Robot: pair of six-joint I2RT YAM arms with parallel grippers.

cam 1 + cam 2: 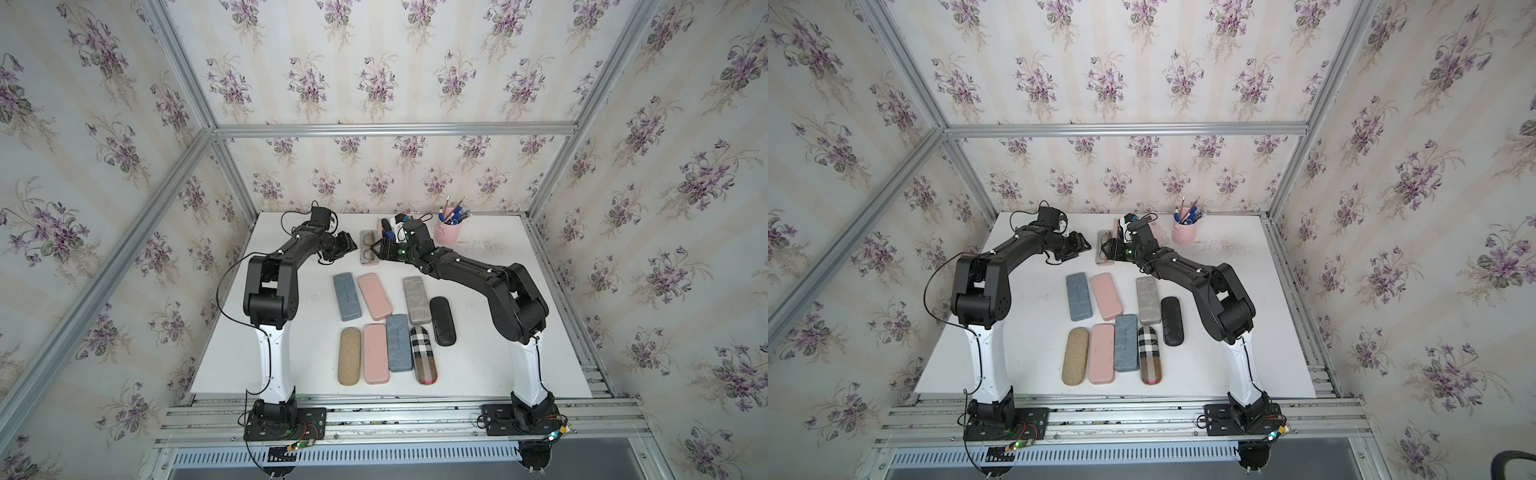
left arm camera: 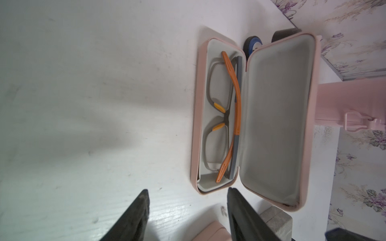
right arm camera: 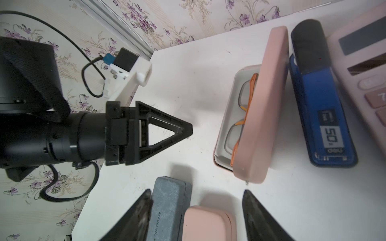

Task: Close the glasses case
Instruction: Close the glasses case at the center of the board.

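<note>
The pink glasses case (image 1: 368,259) (image 1: 1100,261) lies open at the back middle of the table. Its base (image 2: 197,116) (image 3: 224,116) holds grey glasses (image 2: 237,100) with orange temples. Its lid (image 2: 277,116) (image 3: 263,108) stands raised along the hinge side. My left gripper (image 1: 351,248) (image 1: 1086,245) (image 2: 188,189) hovers open just left of the case, touching nothing; it also shows as a black triangle finger (image 3: 179,129) in the right wrist view. My right gripper (image 1: 376,250) (image 1: 1108,249) (image 3: 196,191) is open on the case's right side, close to the lid, with nothing between its fingers.
Several closed glasses cases (image 1: 382,328) (image 1: 1117,328) lie in two rows mid-table, the nearest a blue-grey one (image 3: 167,208) and a pink one (image 3: 206,223). To the right of the open case stand a blue stapler (image 3: 319,116), a pink calculator (image 3: 365,62) and a pink pen cup (image 1: 446,232).
</note>
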